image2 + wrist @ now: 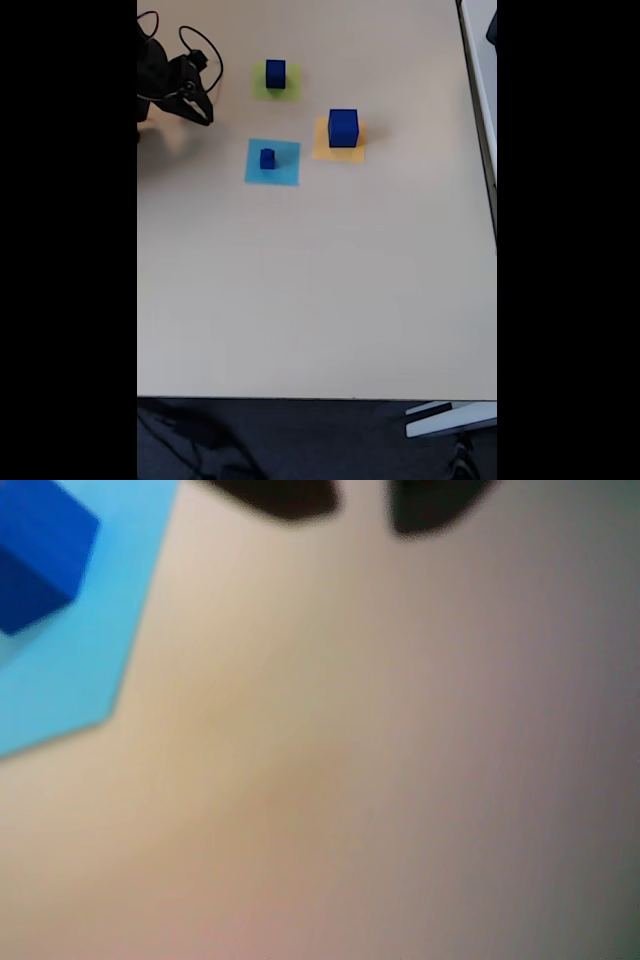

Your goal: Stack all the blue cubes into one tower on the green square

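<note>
A mid-sized blue cube (275, 73) stands on the green square (290, 90) at the back. The largest blue cube (343, 128) sits on an orange-yellow square (325, 152). A small blue cube (267, 158) rests on a light-blue square (285, 170); the blurred wrist view shows this cube (40, 555) and the light-blue square (80, 670) at its upper left. My gripper (203, 108) hangs at the table's far left, left of the squares. Its two dark fingertips (290, 500) stand at the top of the wrist view, with the gripper (362, 505) shut and holding nothing.
The pale table (320, 290) stretches wide toward the near edge. Black cables (200, 45) loop beside the arm at the back left. The table's right edge (480, 150) borders a white surface.
</note>
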You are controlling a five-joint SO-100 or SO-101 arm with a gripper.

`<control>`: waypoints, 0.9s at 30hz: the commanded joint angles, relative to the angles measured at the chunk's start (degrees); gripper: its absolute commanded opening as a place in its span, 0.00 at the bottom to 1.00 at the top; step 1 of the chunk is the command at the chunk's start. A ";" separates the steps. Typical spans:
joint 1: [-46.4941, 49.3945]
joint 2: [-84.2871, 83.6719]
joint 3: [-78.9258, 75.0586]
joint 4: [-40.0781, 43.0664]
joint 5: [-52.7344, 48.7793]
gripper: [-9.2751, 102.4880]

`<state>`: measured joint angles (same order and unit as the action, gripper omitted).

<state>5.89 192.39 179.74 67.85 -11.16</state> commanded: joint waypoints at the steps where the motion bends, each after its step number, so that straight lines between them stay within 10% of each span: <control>1: 0.09 1.32 -0.44 -1.05 0.00 0.09; 27: -0.62 1.32 -0.53 -0.88 -0.70 0.11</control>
<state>5.89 192.39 179.74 67.85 -11.51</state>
